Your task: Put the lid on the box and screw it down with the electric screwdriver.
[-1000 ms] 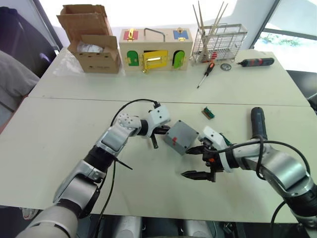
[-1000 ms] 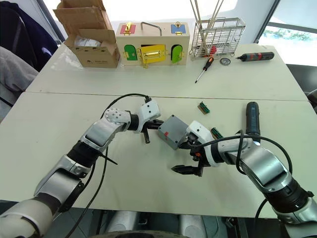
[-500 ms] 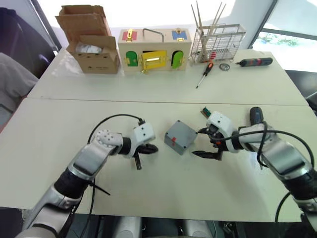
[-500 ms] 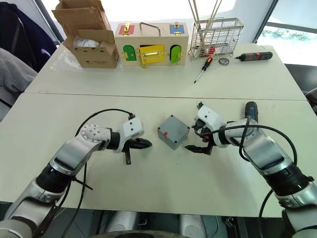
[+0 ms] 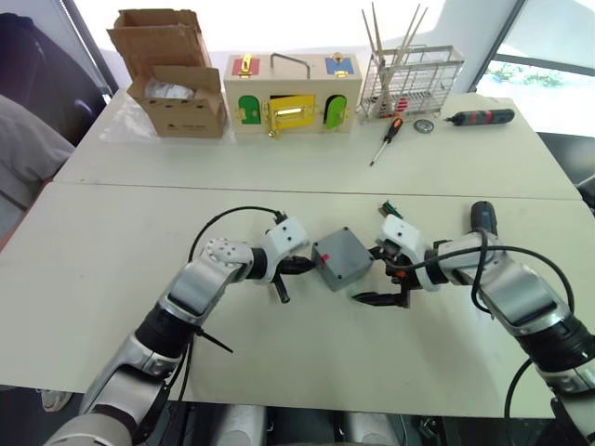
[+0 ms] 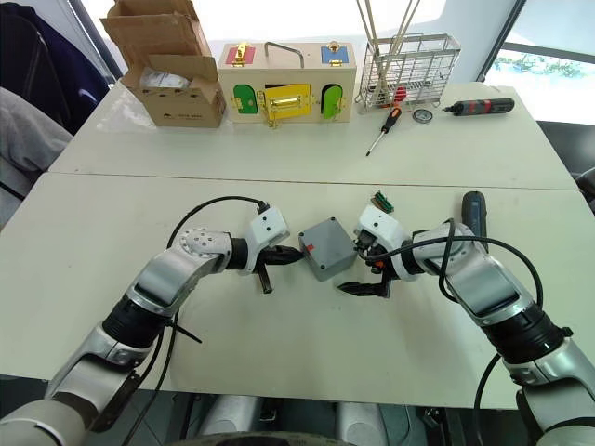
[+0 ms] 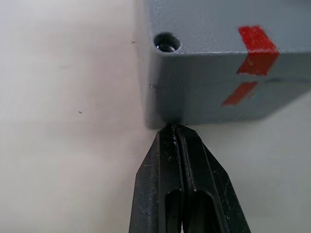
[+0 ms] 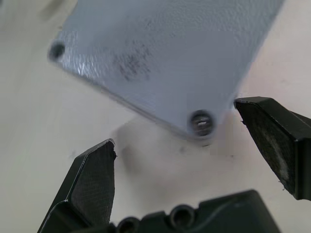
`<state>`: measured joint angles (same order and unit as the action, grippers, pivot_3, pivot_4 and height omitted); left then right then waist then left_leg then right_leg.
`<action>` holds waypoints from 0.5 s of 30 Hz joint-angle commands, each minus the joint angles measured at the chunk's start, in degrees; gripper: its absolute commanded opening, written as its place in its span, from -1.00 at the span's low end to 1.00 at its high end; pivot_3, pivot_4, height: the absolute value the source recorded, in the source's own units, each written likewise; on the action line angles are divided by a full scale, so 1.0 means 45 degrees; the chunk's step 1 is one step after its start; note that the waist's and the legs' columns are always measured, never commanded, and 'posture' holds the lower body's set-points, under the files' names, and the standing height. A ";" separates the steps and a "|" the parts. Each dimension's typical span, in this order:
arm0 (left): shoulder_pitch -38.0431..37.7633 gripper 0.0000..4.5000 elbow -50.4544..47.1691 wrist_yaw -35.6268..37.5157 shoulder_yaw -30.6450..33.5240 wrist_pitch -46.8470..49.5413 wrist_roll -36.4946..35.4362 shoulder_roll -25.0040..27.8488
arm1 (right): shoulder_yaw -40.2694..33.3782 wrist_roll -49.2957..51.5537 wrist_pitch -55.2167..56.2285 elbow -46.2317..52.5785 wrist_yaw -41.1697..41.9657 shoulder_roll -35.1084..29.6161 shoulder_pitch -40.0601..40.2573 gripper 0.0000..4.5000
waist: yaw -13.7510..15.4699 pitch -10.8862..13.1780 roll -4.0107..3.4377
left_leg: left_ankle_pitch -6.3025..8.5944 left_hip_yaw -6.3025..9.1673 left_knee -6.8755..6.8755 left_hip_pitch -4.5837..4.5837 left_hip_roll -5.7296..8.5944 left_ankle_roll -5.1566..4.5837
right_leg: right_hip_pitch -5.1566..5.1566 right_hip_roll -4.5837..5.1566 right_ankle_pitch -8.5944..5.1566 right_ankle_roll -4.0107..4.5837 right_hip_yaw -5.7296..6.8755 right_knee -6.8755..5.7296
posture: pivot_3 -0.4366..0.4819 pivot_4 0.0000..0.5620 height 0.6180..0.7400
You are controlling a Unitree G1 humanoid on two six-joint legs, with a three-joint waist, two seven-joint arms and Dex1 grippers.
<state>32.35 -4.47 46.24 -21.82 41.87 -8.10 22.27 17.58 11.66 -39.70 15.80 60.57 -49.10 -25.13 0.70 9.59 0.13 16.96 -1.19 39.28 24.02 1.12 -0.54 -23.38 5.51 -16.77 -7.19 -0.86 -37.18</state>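
Observation:
The grey box (image 5: 342, 259) with a red mark stands mid-table. The grey lid (image 8: 165, 53) lies on top of it, with a seam and corner screw holes (image 7: 166, 42) showing. My left gripper (image 7: 174, 132) is shut with nothing in it, its tip touching the box's left side low down. On the box's right, my right gripper (image 5: 376, 275) is open, its fingers (image 8: 95, 170) spread either side of a lid corner without touching it. The thick black electric screwdriver (image 5: 483, 224) lies on the table behind my right forearm.
Along the back stand a cardboard box (image 5: 173, 85), a wooden box with coloured doors (image 5: 290, 104) and a wire rack (image 5: 410, 78). A small hand screwdriver (image 5: 385, 140), a slim black-and-red driver (image 5: 480, 116) and a small green part (image 6: 382, 200) lie nearby. A person (image 5: 23, 158) is at the left edge.
Half a second ago both grippers stood a little away from the box. Both have moved in, the left tip onto its left side, the right fingers around its right corner.

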 commanded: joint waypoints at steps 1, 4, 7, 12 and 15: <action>0.0324 -1.00 -0.0010 -0.0341 0.0320 -0.0496 0.0093 -0.0219 | -0.0343 0.0430 -0.0405 0.1117 -0.0058 0.0068 0.0160 1.00 | -0.0004 0.0000 0.0000 | 0.0000 0.0001 0.0000 0.0000 -0.0001 0.0000 | 0.0000 0.0000 0.0000 0.0000 0.0000 0.0000 | -0.05 -0.47 1.00; 0.0381 -1.00 0.0136 -0.0355 0.0349 -0.0574 0.0068 -0.0220 | -0.0457 0.0510 -0.0804 0.1602 -0.0285 0.0179 0.0406 1.00 | 0.0000 -0.0001 0.0001 | 0.0000 0.0002 0.0000 0.0000 -0.0001 0.0001 | -0.0001 0.0000 0.0000 0.0000 0.0000 0.0000 | -0.05 -0.47 1.00; 0.0392 -1.00 0.0263 -0.0318 0.0289 -0.0714 0.0091 -0.0174 | -0.0520 0.0580 -0.1102 0.1816 -0.0365 0.0185 0.0483 1.00 | 0.0000 -0.0001 0.0001 | 0.0000 0.0000 0.0000 0.0000 0.0000 0.0001 | -0.0001 0.0000 0.0000 0.0000 0.0000 0.0000 | -0.05 -0.47 1.00; 0.0221 -1.00 -0.0060 0.0171 -0.0097 -0.0664 0.0074 0.0117 | -0.0556 0.0401 -0.1014 0.1565 -0.0444 0.0141 0.0360 1.00 | 0.0000 -0.0001 0.0001 | 0.0000 -0.0001 0.0000 0.0000 0.0002 0.0001 | -0.0001 0.0000 0.0000 0.0000 0.0000 0.0000 | -0.05 -0.47 1.00; -0.0037 -1.00 -0.0633 0.0588 -0.0256 -0.0435 -0.0024 0.0505 | -0.0673 0.0180 -0.0768 0.1192 -0.0396 -0.0112 0.0196 1.00 | -0.0015 -0.0001 0.0001 | 0.0000 -0.0002 0.0000 0.0000 0.0002 0.0001 | -0.0002 0.0000 0.0000 0.0000 0.0000 0.0000 | -0.05 -0.47 1.00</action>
<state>32.24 -4.31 47.75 -22.50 39.70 -7.79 23.97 16.64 12.55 -44.36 20.98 58.78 -48.68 -23.18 0.63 9.59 0.13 16.96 -1.20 39.29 24.02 1.13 -0.53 -23.39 5.51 -16.77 -7.19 -0.86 -37.19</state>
